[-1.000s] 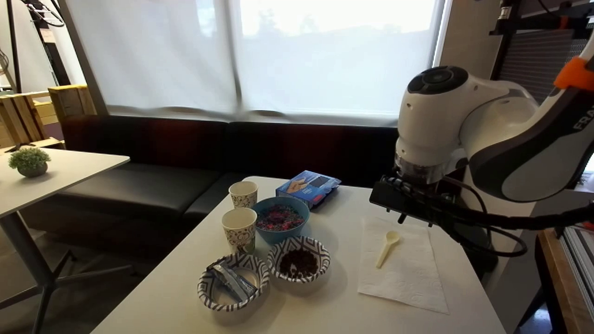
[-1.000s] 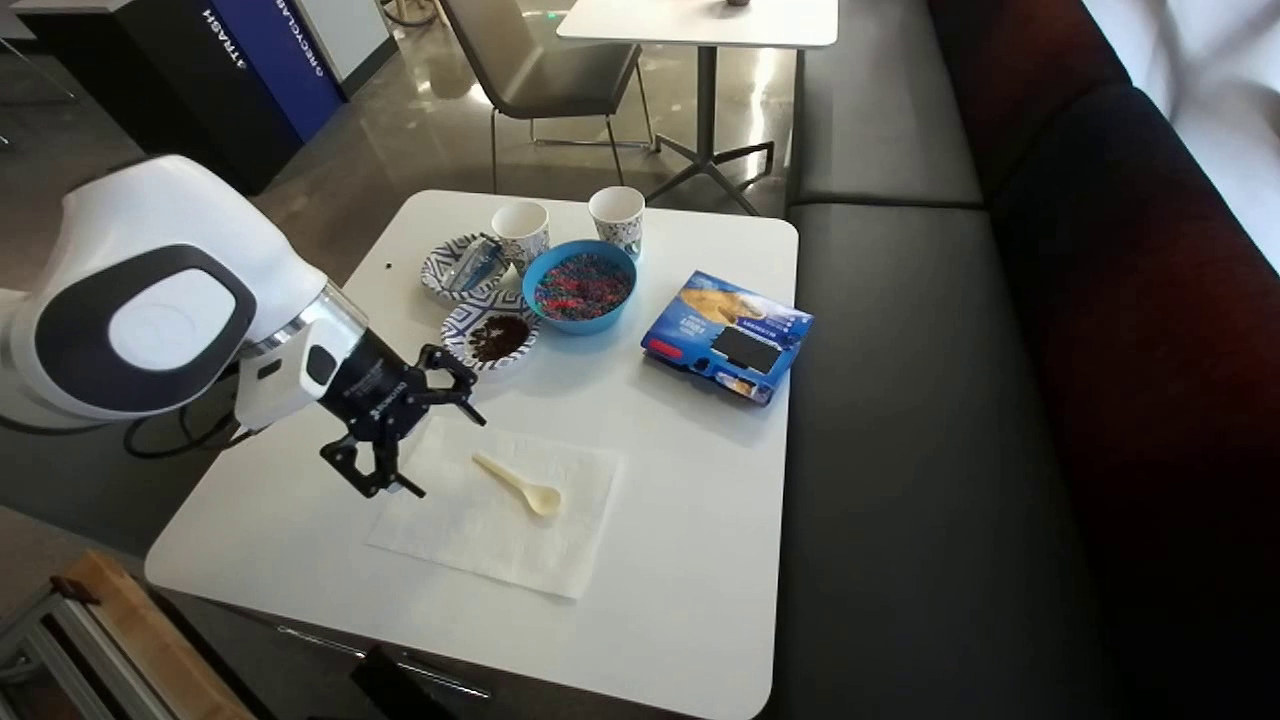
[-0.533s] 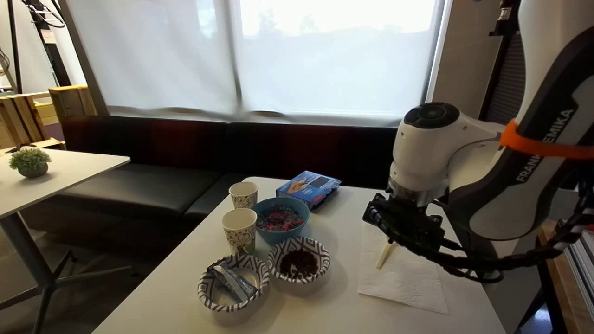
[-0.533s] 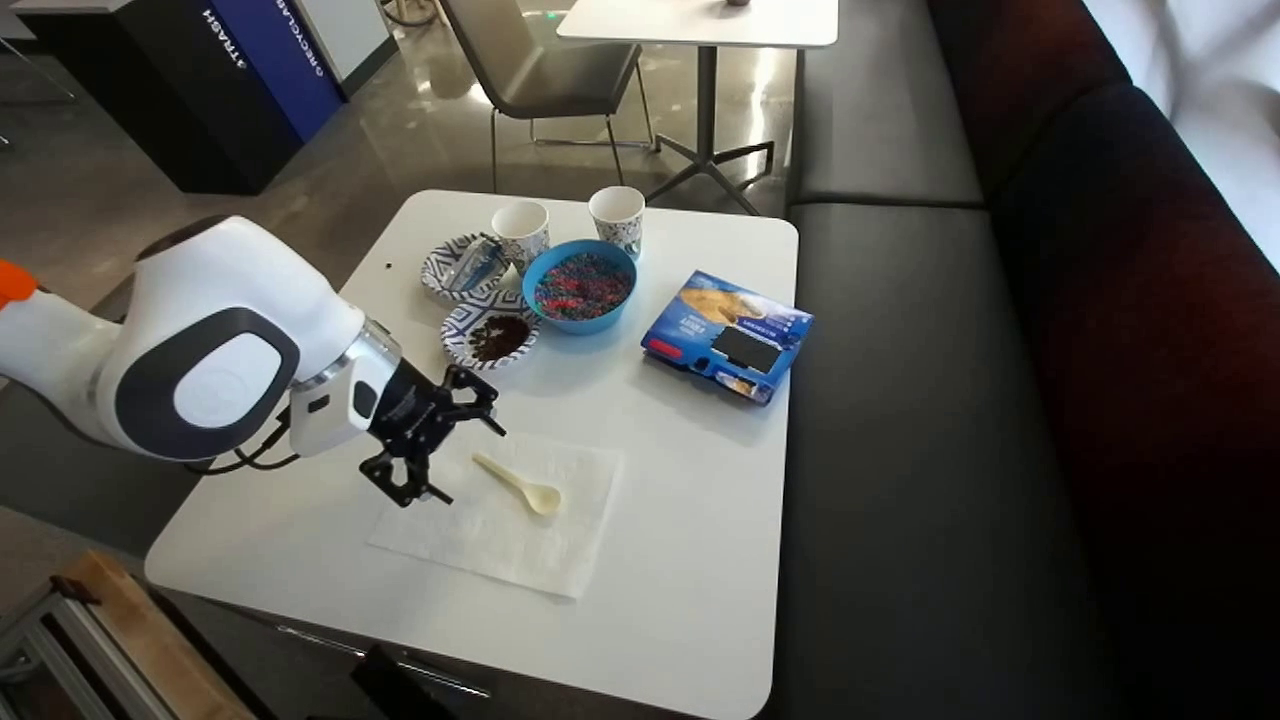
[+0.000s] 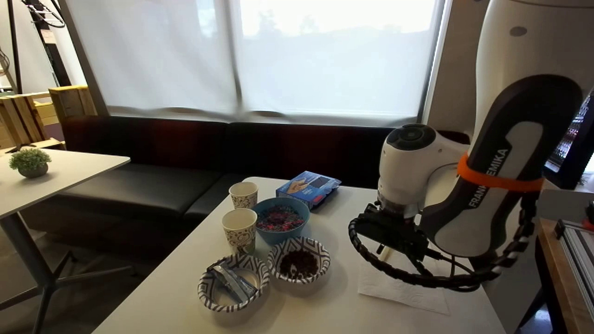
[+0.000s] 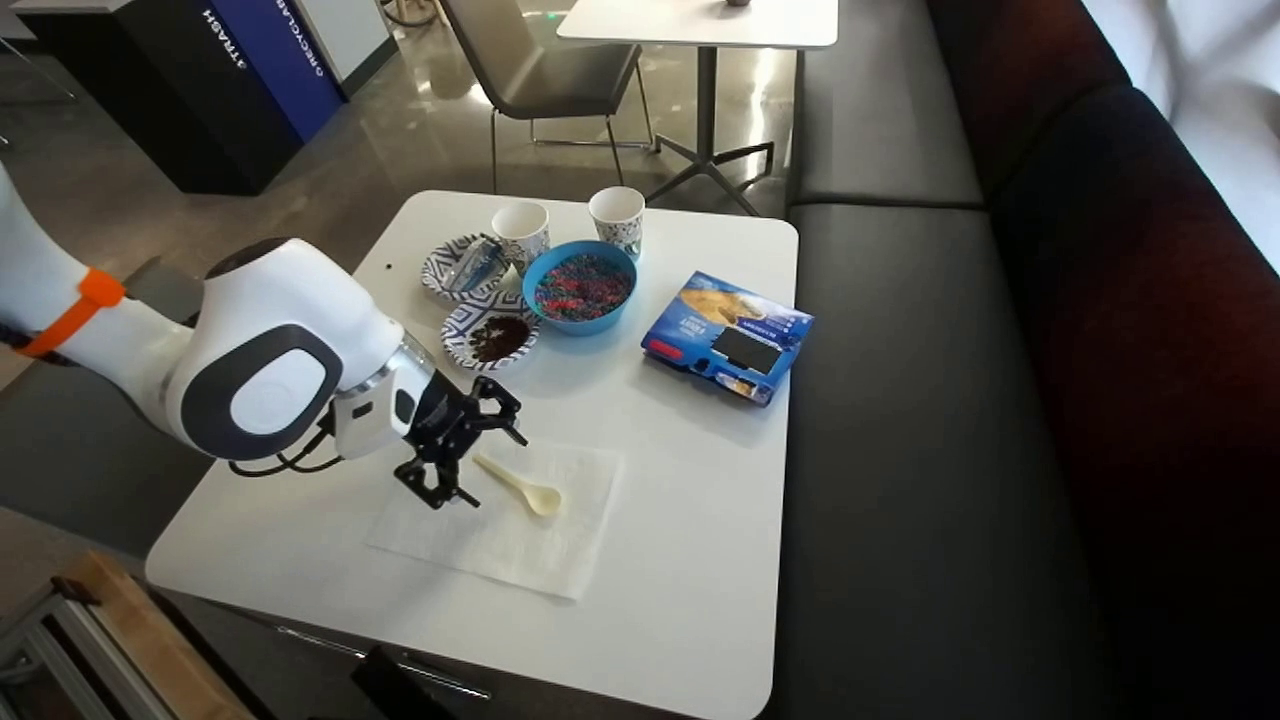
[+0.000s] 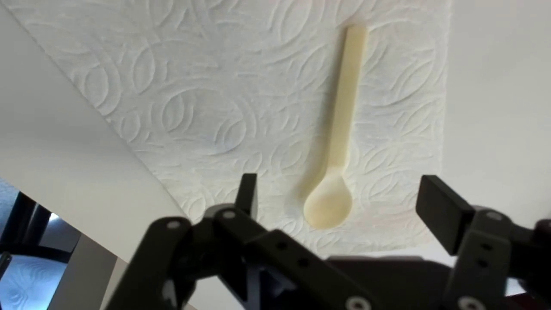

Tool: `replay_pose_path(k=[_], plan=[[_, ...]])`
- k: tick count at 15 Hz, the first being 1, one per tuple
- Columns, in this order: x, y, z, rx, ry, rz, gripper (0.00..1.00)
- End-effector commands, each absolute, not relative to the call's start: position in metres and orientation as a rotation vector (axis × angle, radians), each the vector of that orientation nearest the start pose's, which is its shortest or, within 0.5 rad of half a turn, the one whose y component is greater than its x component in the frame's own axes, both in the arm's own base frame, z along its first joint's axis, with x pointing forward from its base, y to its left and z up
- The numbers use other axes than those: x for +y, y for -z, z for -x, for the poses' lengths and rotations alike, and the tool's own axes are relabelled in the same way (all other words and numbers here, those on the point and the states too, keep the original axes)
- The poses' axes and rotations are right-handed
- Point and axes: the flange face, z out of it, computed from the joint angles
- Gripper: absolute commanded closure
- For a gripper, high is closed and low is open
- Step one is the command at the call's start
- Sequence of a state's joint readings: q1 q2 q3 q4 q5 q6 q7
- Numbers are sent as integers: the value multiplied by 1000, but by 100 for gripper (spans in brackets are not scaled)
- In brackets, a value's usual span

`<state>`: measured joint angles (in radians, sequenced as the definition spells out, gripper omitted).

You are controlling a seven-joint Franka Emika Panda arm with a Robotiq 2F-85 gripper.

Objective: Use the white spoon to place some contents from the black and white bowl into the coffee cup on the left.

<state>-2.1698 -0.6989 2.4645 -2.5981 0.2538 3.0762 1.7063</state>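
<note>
Jaws wide apart and empty, the gripper (image 7: 339,198) hung above a napkin (image 7: 206,107) where the white spoon (image 7: 346,97) lay, handle toward twelve o'clock in the wrist view, grasping, scooping and pouring seemingly undone.

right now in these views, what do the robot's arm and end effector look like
The arm is white and rounded, with dark panels, pale lettering including EMIKA and an orange band. A dark cable with pale flecks loops beside it. The end effector is black and angular, with two jointed fingers.
</note>
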Motion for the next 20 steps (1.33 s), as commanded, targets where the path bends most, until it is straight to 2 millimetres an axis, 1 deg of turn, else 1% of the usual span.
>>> replay_pose_path(k=[1, 3, 4, 5, 7, 8, 12, 13, 14, 16, 17, 19, 20], plan=[[33, -68, -414, 2343, 576, 2381, 36], [32, -65, -416, 2341, 574, 2388, 54], [32, -63, -416, 2339, 577, 2392, 58], [32, -62, -416, 2337, 576, 2397, 59], [33, -58, -416, 2327, 576, 2412, 65], [34, -57, -416, 2322, 582, 2415, 63], [36, -53, -416, 2310, 583, 2433, 67], [36, -52, -416, 2308, 584, 2437, 70], [36, -51, -416, 2306, 584, 2440, 69], [37, -50, -416, 2301, 586, 2449, 70], [37, -49, -416, 2299, 585, 2454, 73], [36, -49, -416, 2294, 596, 2459, 87], [37, -53, -415, 2290, 588, 2464, 95]])
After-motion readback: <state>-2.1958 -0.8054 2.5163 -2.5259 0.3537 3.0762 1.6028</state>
